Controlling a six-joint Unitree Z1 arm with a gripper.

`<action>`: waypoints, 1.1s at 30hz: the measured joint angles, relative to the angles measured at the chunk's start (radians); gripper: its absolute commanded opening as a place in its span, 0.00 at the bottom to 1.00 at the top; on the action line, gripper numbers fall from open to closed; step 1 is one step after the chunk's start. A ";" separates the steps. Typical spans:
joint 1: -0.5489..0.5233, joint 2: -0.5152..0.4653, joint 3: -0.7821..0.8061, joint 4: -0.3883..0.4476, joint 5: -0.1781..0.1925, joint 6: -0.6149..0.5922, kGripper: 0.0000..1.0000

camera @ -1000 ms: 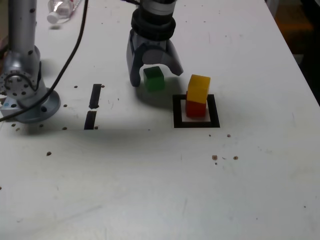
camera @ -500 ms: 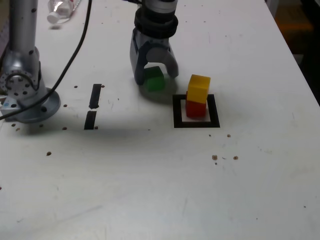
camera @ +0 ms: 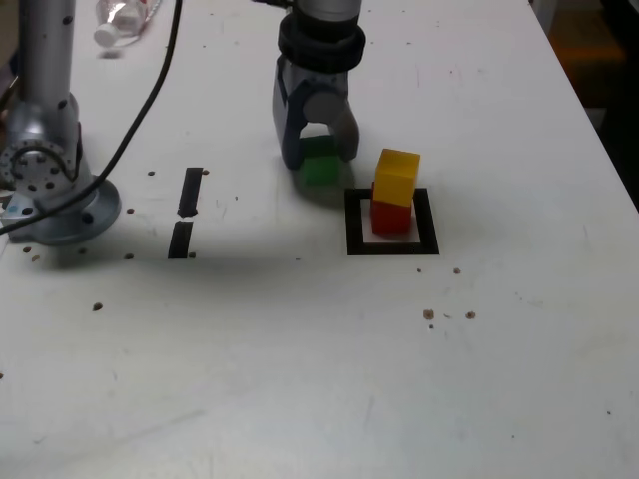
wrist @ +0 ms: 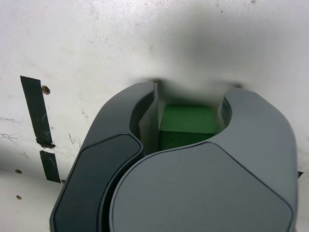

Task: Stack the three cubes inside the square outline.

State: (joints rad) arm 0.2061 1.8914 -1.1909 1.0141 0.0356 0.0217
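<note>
A: What's changed vs 1 s ago?

B: Gripper (camera: 319,152) was spread wide around the green cube (camera: 319,166), jaws clear of it on both sides. Now the jaws are drawn in and clamped on the cube. Whole gripper sits a bit further toward the exterior view's right, and the cube has gone w/ it, a touch closer to the outline.

A: Wrist view agree?

B: Yes. Green cube (wrist: 187,126) is wedged between the two fingers, both sides pressed to it. Cube looks to be on the table (camera: 300,379), not lifted, though I can't tell for sure.

A: Rest of the stack?

B: No change. Outline (camera: 391,245) holds the red cube (camera: 390,216) on its white centre, yellow cube (camera: 396,177) on top of red, turned a bit relative to it. Green is outside the outline, just beside its far-left corner in the exterior view.

A: Anything else?

B: Two black tape bars (camera: 186,212) to the exterior view's left, arm base (camera: 50,190) further left, plastic bottle (camera: 120,20) at the far edge. All as before.
</note>
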 measured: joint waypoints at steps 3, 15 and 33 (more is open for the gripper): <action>0.002 -0.001 -0.015 0.021 -0.001 0.002 0.17; 0.010 -0.050 -0.080 0.143 0.009 0.008 0.15; -0.174 -0.123 -0.462 0.483 0.015 0.089 0.15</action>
State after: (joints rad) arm 0.0325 1.7684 -1.6528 1.4969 0.0509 0.1105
